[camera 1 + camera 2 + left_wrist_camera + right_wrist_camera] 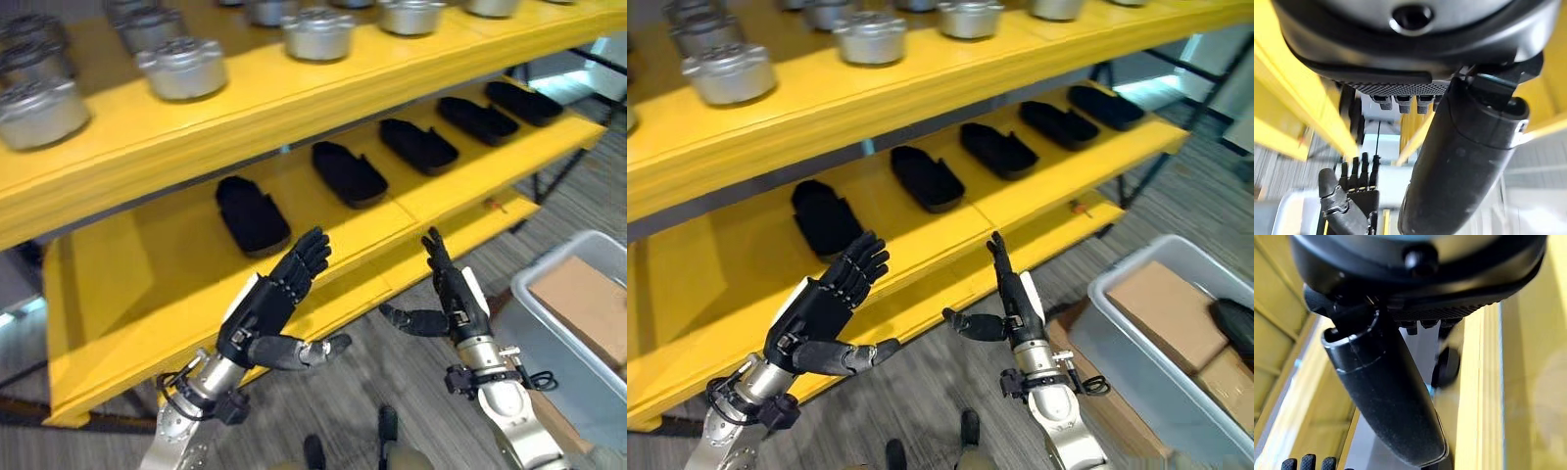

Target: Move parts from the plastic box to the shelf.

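Note:
Both hands are raised side by side before the yellow shelf [147, 264], thumbs pointing toward each other. My left hand [265, 308] is open, fingers straight, and holds nothing; its thumb [1464, 161] sticks out free. My right hand [456, 294] is open too, fingers pointing up, nothing in it. Several black parts [252, 215] lie in a row on the middle shelf board. The grey plastic box [1117, 352] stands at the right, with one black part [1236, 328] showing at its far edge.
Several silver metal parts [183, 67] stand on the top shelf board. Brown cardboard pieces [1166, 308] lie inside the plastic box. The shelf's lowest board [460, 230] runs just behind the hands. Grey floor lies below.

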Tool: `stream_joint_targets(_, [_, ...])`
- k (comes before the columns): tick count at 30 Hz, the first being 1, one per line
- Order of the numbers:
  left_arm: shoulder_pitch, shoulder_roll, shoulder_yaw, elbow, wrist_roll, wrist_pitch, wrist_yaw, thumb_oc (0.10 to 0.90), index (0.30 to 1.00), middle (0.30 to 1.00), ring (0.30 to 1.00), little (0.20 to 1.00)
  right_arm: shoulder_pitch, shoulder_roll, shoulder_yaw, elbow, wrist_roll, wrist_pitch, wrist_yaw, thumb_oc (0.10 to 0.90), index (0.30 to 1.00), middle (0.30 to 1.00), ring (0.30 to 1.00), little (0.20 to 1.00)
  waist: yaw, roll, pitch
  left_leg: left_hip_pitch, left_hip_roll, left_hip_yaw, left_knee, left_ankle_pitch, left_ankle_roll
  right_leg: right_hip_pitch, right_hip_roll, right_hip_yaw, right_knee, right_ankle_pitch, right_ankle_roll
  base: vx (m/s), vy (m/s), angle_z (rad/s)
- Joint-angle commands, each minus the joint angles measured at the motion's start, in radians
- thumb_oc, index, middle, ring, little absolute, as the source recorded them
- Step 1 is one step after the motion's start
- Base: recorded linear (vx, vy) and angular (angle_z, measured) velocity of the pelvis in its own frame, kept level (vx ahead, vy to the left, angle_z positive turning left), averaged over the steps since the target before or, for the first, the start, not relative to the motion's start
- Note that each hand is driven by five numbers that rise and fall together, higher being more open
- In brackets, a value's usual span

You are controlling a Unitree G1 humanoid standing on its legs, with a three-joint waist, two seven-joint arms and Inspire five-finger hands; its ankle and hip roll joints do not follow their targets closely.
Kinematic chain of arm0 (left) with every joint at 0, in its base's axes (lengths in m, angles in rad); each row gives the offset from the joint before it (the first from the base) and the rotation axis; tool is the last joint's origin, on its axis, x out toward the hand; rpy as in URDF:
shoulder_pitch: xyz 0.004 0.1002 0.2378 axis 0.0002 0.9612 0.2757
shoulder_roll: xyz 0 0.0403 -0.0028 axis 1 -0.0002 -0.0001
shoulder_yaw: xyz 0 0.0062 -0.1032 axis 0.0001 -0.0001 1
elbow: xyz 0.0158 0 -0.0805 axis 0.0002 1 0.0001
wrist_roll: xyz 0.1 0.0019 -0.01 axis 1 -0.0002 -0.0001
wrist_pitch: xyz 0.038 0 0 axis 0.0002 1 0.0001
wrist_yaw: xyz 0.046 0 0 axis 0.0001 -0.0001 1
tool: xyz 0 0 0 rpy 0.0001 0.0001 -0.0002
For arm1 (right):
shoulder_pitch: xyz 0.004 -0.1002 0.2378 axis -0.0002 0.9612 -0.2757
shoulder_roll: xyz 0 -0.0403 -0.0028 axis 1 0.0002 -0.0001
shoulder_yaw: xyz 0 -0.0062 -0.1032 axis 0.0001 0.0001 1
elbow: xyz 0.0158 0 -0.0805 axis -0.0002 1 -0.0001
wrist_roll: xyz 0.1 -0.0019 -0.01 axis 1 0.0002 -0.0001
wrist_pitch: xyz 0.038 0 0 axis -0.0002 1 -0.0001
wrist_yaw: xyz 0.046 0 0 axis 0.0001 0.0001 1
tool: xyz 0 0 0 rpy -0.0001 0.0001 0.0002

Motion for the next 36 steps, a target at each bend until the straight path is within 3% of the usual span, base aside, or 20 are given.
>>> stream_joint_targets(1, [-0.108, -0.026, 0.012, -0.039, -0.013, -0.111, 0.001, 0.9, 1.0, 1.0, 1.0, 1.0, -0.139, -0.041, -0.027, -0.037, -0.035, -0.106, -0.081, 0.9, 1.0, 1.0, 1.0, 1.0, -0.011, -0.005, -0.04, 0.009, -0.027, -0.138, 0.023, -0.087, -0.03, 0.146, 0.011, 0.038, -0.047, -0.096, 0.019, -0.01, -0.052, -0.72])
stream_joint_targets(4, [-0.122, -0.02, 0.006, -0.016, -0.029, -0.129, -0.022, 0.9, 1.0, 1.0, 1.0, 1.0, -0.132, -0.025, -0.034, -0.033, -0.063, -0.118, -0.12, 0.9, 1.0, 1.0, 1.0, 1.0, -0.025, -0.005, -0.036, 0.005, -0.012, -0.121, 0.04, -0.092, -0.02, 0.134, -0.032, 0.065, -0.021, -0.093, 0.039, -0.01, -0.107, -0.27])
stream_joint_targets(5, [-0.126, -0.017, 0.009, -0.004, -0.03, -0.146, -0.033, 0.9, 1.0, 1.0, 1.0, 1.0, -0.127, -0.007, -0.04, -0.042, -0.1, -0.11, -0.153, 0.9, 1.0, 1.0, 1.0, 1.0, -0.029, -0.006, -0.028, 0.003, 0.005, -0.09, 0.063, -0.098, -0.015, 0.122, -0.082, 0.058, 0.004, -0.081, 0.065, 0.0, -0.147, -0.26])
stream_joint_targets(7, [-0.125, -0.015, 0.011, -0.007, -0.028, -0.149, -0.03, 0.9, 1.0, 1.0, 1.0, 1.0, -0.13, 0.005, -0.041, -0.043, -0.112, -0.102, -0.165, 0.9, 1.0, 1.0, 1.0, 1.0, -0.029, -0.008, -0.021, 0.005, 0.021, -0.06, 0.081, -0.104, -0.014, 0.118, -0.12, 0.039, 0.021, -0.068, 0.08, 0.06, -0.159, -0.32])
stream_joint_targets(10, [-0.126, -0.013, 0.017, -0.014, -0.018, -0.145, -0.016, 0.9, 1.0, 1.0, 1.0, 1.0, -0.141, 0.0, -0.049, -0.049, -0.127, -0.08, -0.181, 0.9, 1.0, 1.0, 1.0, 1.0, -0.027, -0.014, -0.014, 0.023, 0.052, -0.019, 0.108, -0.129, -0.029, 0.154, -0.137, -0.001, -0.003, -0.071, 0.093, 0.13, -0.201, -0.47])
stream_joint_targets(17, [-0.12, -0.032, 0.027, -0.059, -0.034, -0.092, -0.015, 0.9, 1.0, 1.0, 1.0, 1.0, -0.173, -0.022, -0.063, -0.035, -0.159, -0.02, -0.218, 0.9, 1.0, 1.0, 1.0, 1.0, -0.037, -0.014, -0.032, 0.044, 0.116, 0.02, 0.119, -0.128, -0.089, 0.203, -0.095, -0.021, -0.122, -0.052, 0.059, 0.21, -0.278, -0.53])
stream_joint_targets(23, [-0.125, -0.048, 0.012, -0.053, -0.049, -0.088, 0.007, 0.9, 1.0, 1.0, 1.0, 1.0, -0.169, -0.038, -0.079, -0.016, -0.196, -0.001, -0.249, 0.9, 1.0, 1.0, 1.0, 1.0, -0.072, -0.009, -0.049, 0.04, 0.169, 0.069, 0.155, -0.119, -0.12, 0.194, -0.074, -0.029, -0.126, -0.06, 0.028, 0.2, -0.222, -0.37])
stream_joint_targets(30, [-0.158, -0.054, -0.018, -0.056, -0.019, -0.099, 0.065, 0.9, 1.0, 1.0, 1.0, 1.0, -0.154, -0.064, -0.083, 0.016, -0.181, -0.007, -0.247, 0.9, 1.0, 1.0, 1.0, 1.0, -0.114, 0.006, -0.044, 0.007, 0.24, 0.096, 0.261, -0.029, -0.164, 0.164, -0.028, -0.018, -0.095, -0.098, -0.023, 0.15, -0.179, -0.42])
stream_joint_targets(33, [-0.171, -0.06, -0.023, -0.052, -0.001, -0.103, 0.094, 0.9, 1.0, 1.0, 1.0, 1.0, -0.141, -0.077, -0.082, 0.019, -0.142, -0.028, -0.191, 0.9, 1.0, 1.0, 1.0, 1.0, -0.131, 0.009, -0.044, -0.008, 0.271, 0.097, 0.321, 0.017, -0.187, 0.161, 0.004, -0.004, -0.09, -0.118, -0.052, 0.21, -0.233, -0.37])
stream_joint_targets(36, [-0.17, -0.064, -0.007, -0.046, 0.024, -0.105, 0.111, 0.9, 1.0, 1.0, 1.0, 1.0, -0.111, -0.077, -0.094, 0.02, 0.017, -0.051, -0.097, 0.9, 1.0, 1.0, 1.0, 1.0, -0.145, 0.003, -0.047, -0.021, 0.287, 0.071, 0.388, 0.048, -0.202, 0.157, 0.034, 0.026, -0.096, -0.127, -0.076, 0.15, -0.19, -0.29])
